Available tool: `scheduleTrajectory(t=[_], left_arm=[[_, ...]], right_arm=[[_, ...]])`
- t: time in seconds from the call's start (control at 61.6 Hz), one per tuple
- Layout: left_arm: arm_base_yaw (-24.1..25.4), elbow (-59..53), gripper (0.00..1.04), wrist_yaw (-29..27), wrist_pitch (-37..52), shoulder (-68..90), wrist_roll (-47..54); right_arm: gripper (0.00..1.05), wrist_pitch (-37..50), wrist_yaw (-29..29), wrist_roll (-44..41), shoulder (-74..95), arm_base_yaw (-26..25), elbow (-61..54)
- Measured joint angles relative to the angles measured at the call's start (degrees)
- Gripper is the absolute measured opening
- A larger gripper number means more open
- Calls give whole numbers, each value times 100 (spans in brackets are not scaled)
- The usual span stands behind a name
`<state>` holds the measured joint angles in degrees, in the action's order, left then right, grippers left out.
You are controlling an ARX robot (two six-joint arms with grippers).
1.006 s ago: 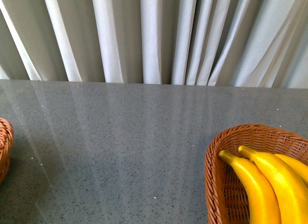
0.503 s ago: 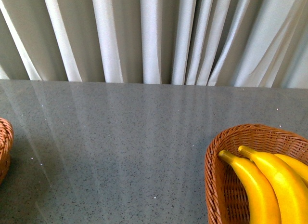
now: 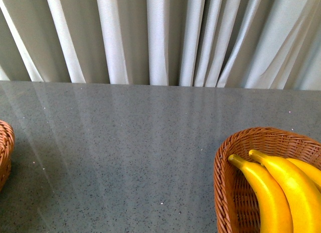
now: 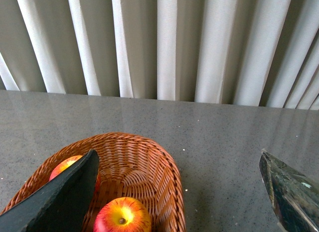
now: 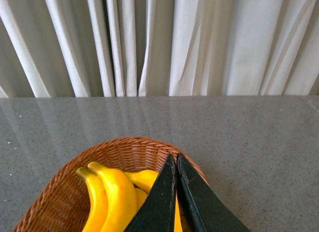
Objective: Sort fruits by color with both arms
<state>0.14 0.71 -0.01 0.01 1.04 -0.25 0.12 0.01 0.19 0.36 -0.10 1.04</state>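
Observation:
Yellow bananas (image 3: 278, 190) lie in the brown wicker basket (image 3: 223, 158) at the front view's right edge; no arm shows in that view. In the right wrist view the same bananas (image 5: 112, 197) lie in the basket (image 5: 124, 144), and my right gripper (image 5: 175, 159) hangs above them, shut with nothing between its fingers. The left wrist view holds two red-and-yellow apples, one apple (image 4: 122, 217) in plain sight and the other apple (image 4: 67, 164) partly hidden behind a finger, inside a second wicker basket (image 4: 149, 152). My left gripper (image 4: 179, 159) is open above that basket's edge.
Grey speckled tabletop (image 3: 130, 143) spreads between the two baskets. The left basket's rim (image 3: 6, 143) shows at the front view's left edge. White pleated curtains (image 3: 160, 37) hang along the table's far edge.
The front view has shifted very slightly, with the table's far edge a little higher in the picture. Bananas and baskets have not moved.

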Motion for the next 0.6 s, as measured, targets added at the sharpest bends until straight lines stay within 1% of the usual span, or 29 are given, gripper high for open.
scheduleTrajectory(t=[0.097, 0.601], left_arm=[[0, 0, 96, 0, 0, 0, 0], [0, 0, 96, 0, 0, 0, 0]], right_arm=[[2, 0, 0, -2, 0, 0, 0], [90, 0, 2, -4, -2, 0, 0]])
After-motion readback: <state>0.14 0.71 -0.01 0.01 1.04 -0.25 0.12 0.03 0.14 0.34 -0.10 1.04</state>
